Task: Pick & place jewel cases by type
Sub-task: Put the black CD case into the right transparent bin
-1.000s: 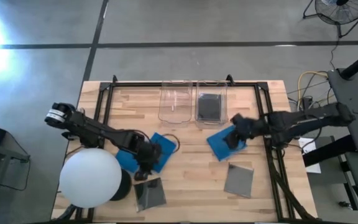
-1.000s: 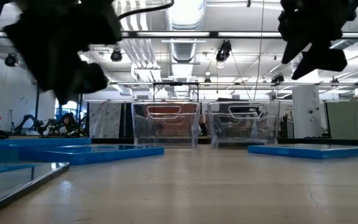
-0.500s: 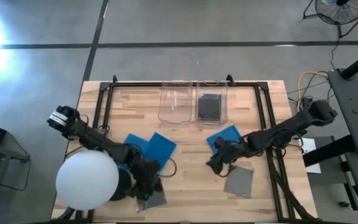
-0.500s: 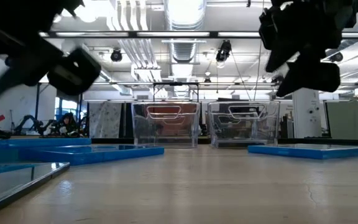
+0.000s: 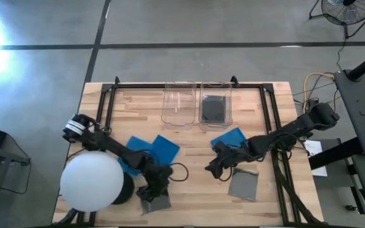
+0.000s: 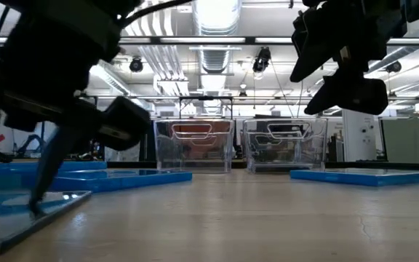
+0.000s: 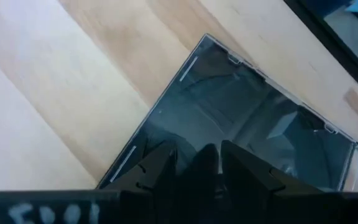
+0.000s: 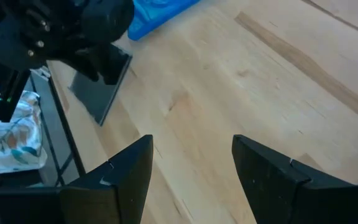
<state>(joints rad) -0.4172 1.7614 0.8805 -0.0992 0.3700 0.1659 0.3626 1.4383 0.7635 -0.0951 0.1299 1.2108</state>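
Observation:
A glossy dark grey jewel case (image 5: 155,201) lies flat near the table's near edge, beside the white sphere (image 5: 92,183). My left gripper (image 5: 153,189) is down over it, fingers a little apart (image 7: 194,163). Two blue cases (image 5: 151,152) lie overlapping behind it. A third blue case (image 5: 230,139) and another dark grey case (image 5: 244,185) lie flat on the right half. My right gripper (image 5: 217,166) hangs open in the air between those two, over bare wood (image 8: 191,155). One more dark case (image 5: 213,109) lies in the right clear bin. My left gripper comes at the glossy dark case from above, slanting down, with its fingers (image 7: 160,169) over the case's face near one edge (image 7: 135,152). In the low view one fingertip (image 6: 36,207) reaches down to the case's surface. I cannot tell whether it touches.
Two clear bins stand side by side at the far edge: the left one (image 5: 179,104) holds nothing I can see, the right one (image 5: 228,101) a dark case. The white sphere crowds the near left corner. A black frame (image 5: 268,120) rims the table. Bare wood lies mid-table.
My left gripper has moved from over the two blue cases toward the near edge and come down over the glossy dark case. My right gripper has left the right blue case, moving toward the near edge and leftward. The glossy dark case has shifted slightly to the right; no other case has moved.

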